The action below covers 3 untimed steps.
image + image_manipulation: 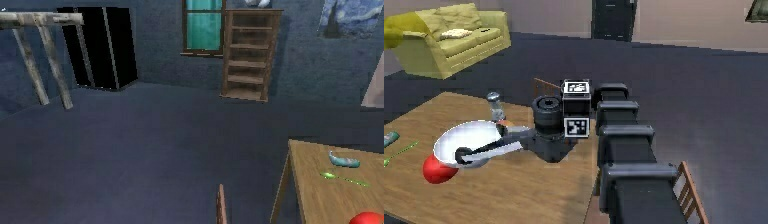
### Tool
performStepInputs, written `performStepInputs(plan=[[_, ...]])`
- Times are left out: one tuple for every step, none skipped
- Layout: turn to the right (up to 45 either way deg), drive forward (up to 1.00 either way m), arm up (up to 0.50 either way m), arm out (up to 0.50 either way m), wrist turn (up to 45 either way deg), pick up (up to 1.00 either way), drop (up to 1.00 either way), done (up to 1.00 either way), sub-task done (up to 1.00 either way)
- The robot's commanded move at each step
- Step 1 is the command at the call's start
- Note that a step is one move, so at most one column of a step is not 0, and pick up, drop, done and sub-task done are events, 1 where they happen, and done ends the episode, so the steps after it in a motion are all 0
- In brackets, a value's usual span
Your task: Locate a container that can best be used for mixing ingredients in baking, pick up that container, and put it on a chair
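Hand [476, 150] sits at the end of the dark square arm [629, 150], above the light-brown wooden surface [504, 195]. White round mixing bowl [462, 135] is held up off the surface right at the fingertips. The hand grasps the bowl by its rim. Red round object [434, 172] lies just beside the bowl. Brown wooden chair [690, 196] stands well apart from the hand, on the arm's far side.

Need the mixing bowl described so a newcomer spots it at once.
In the arm side view, find the wooden table below the yellow sofa. At its left side is a white round bowl, the only wide pale dish, beside a smaller red round thing.
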Motion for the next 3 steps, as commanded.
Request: performStepInputs(plan=[[0.0,0.0,0.0,0.0,-45.0,0.0,0.0,0.0,0.0],[0.0,0.0,0.0,0.0,-27.0,0.0,0.0,0.0,0.0],[0.0,0.0,0.0,-0.12,0.0,0.0,0.0,0.0,0.0]])
